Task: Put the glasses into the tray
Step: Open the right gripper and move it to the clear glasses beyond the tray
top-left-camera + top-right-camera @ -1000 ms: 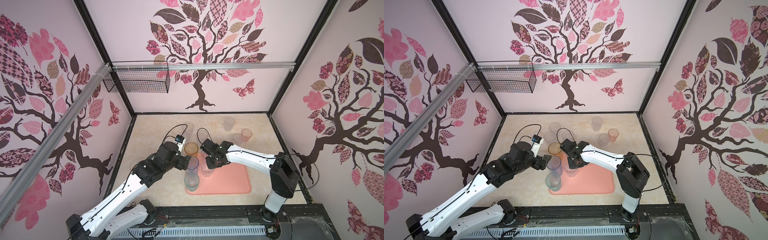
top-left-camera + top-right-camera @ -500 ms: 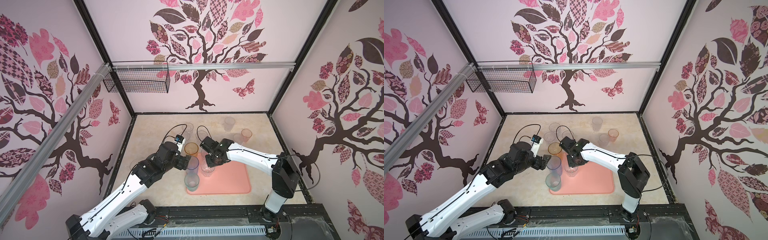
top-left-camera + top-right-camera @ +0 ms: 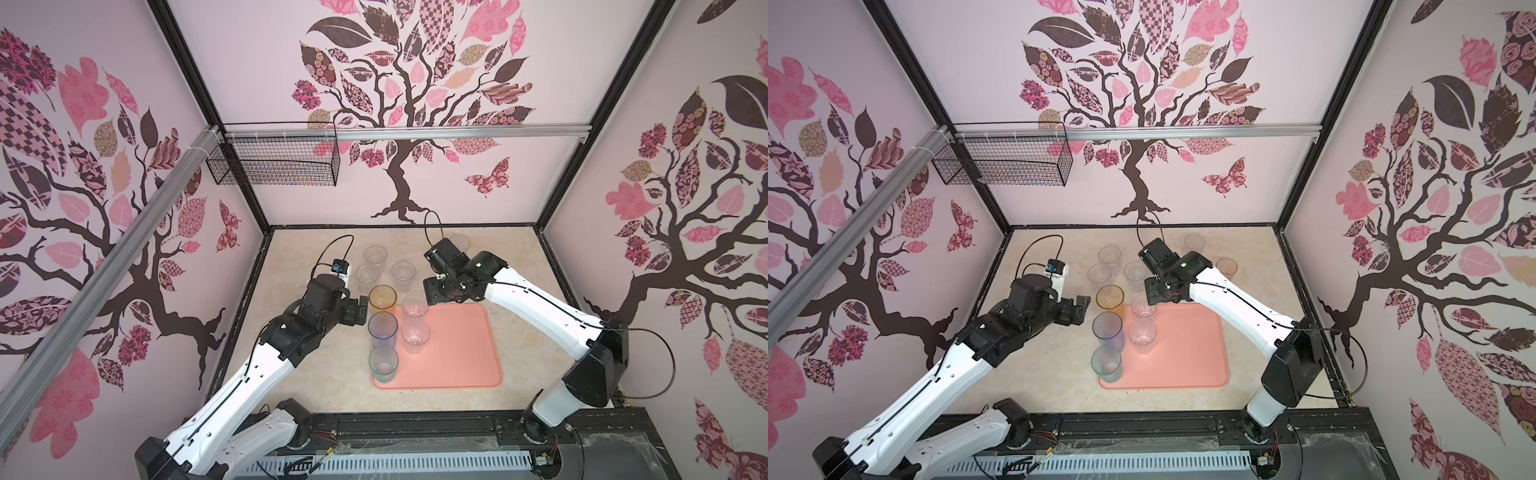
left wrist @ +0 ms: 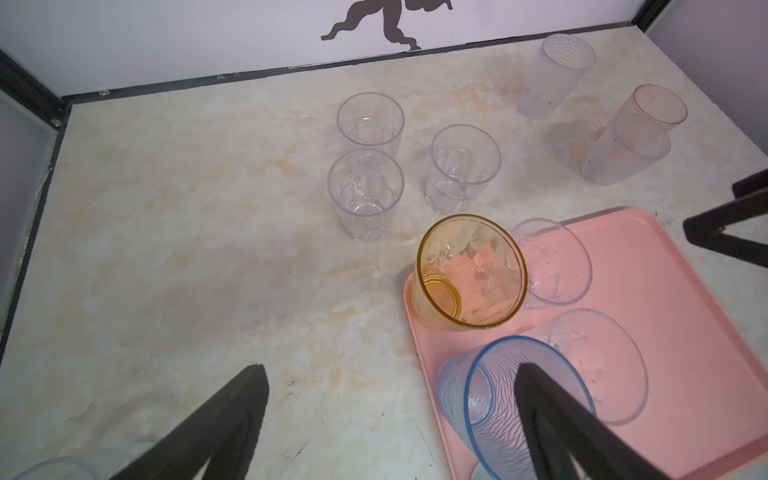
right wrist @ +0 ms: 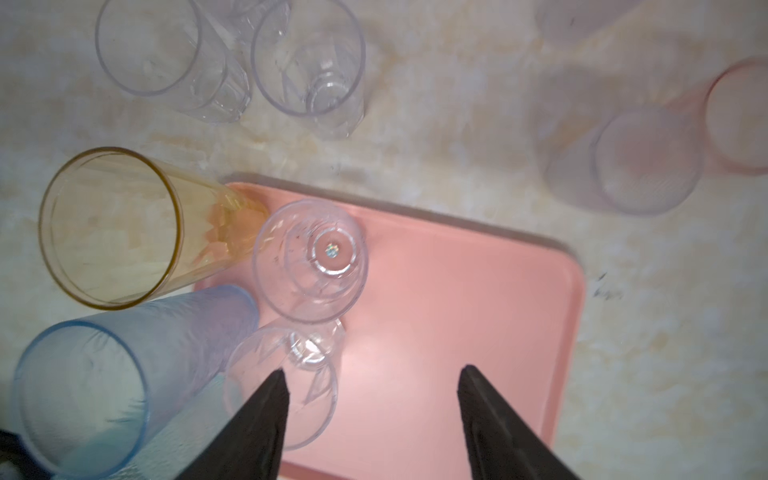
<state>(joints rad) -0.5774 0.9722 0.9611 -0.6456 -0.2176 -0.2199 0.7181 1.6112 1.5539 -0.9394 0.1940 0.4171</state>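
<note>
Taking the back wall as twelve o'clock. My left gripper (image 3: 358,309) is spread wide and empty, just beside the amber faceted see-through tumbler (image 3: 382,297), at its nine o'clock. The left arm reaches in from seven o'clock, elbow bent, wrist level, fingers aimed toward three.

My right gripper (image 3: 432,291) is parted fairly wide with nothing between the fingers. It hangs over the twelve o'clock edge of the flat salmon-pink rounded-corner tray (image 3: 457,353). The right arm slants in from five o'clock, wrist folded down.

Five glasses stand in the tray by its nine o'clock edge:
- amber one at the eleven o'clock corner
- tall blue-grey ribbed tumbler (image 3: 382,326) mid-edge
- teal tumbler (image 3: 383,363) at the seven o'clock corner
- far clear faceted tumbler (image 3: 414,306) and near clear faceted tumbler (image 3: 415,332), just inside those

On the beige marbled tabletop (image 3: 316,257), a cluster of three clear tumblers (image 3: 375,254) sits at twelve o'clock of the amber one. A frosted dimpled tumbler (image 3: 1195,243) and a pinkish-orange tumbler (image 3: 1226,266) stand at one o'clock of the tray.
</note>
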